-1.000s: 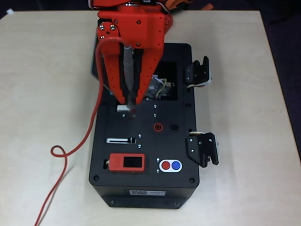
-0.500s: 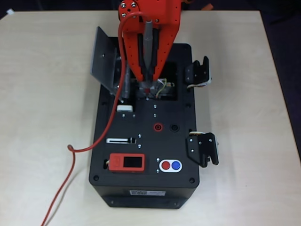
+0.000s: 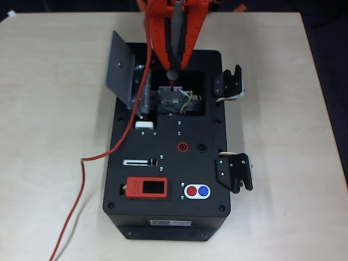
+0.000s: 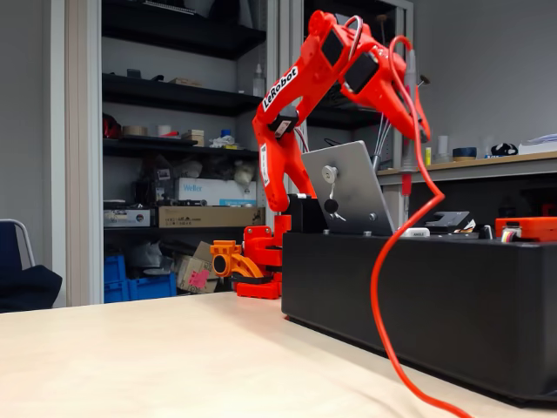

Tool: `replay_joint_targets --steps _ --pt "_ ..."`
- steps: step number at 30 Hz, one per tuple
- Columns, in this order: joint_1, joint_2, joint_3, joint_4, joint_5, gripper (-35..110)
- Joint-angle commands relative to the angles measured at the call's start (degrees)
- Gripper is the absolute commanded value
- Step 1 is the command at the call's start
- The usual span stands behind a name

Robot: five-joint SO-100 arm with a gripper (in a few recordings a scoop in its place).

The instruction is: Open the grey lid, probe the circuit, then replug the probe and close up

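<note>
Overhead view: hand (image 3: 173,68) clamped on probe (image 3: 175,38) above circuit (image 3: 173,100) | fixed view: grey lid (image 4: 348,187) raised, knob visible

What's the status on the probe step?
Tool shut on the probe, tip above the circuit. Grey lid open, standing up at the left in the overhead view. Red cable trails across the black box; nothing blocking the opening.

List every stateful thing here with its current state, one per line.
grey lid: open, tilted up on its hinge.
probe: held by the gripper, tip down over the opening.
gripper: shut on the probe.
circuit: uncovered in the opening.
red cable: slack, trailing over the box onto the table.
red socket: nothing plugged in.
</note>
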Motion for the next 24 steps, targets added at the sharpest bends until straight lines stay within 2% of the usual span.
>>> replay_joint_targets --steps 1,24 --pt "0.2 5.1 2.9 0.1 -0.4 0" --pt "1.9 13.4 15.3 -3.8 -1.4 0"
